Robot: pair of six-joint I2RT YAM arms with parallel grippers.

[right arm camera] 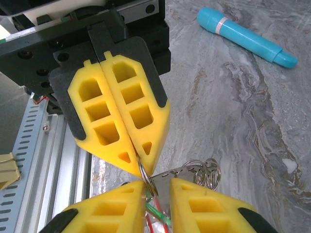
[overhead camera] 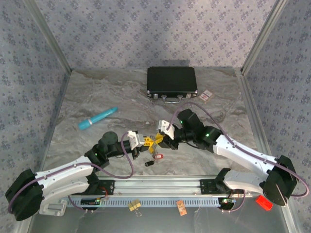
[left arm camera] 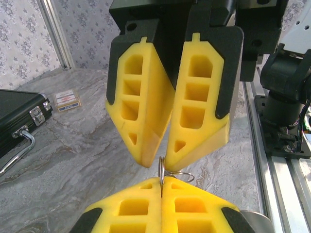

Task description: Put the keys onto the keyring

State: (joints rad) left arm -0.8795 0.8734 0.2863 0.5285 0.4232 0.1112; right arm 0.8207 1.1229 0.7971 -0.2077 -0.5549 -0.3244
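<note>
Threading, near side of black case (overhead camera: pixel 172 81): left gripper (left arm camera: pixel 162 181) clamped on keyring (left arm camera: pixel 162 170), right gripper (right arm camera: pixel 158 187) closing on keys (right arm camera: pixel 156 212); likely calls next for fine alignment.

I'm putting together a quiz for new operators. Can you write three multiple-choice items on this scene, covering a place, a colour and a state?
1. Where does the teal pen lie relative to the black case?
A. on its lid
B. left of it, nearer the arms
C. behind it, against the wall

2. What colour are the fingers of the left gripper?
A. yellow
B. red
C. grey

3. What is the left gripper doing?
A. it is wide open
B. it is shut on the keyring
C. it is shut on the pen

Answers:
1. B, because the top view shows the pen left of the case and closer to the arm bases.
2. A, because both wrist views show yellow fingers.
3. B, because its fingers meet with the thin ring pinched between them.
</note>
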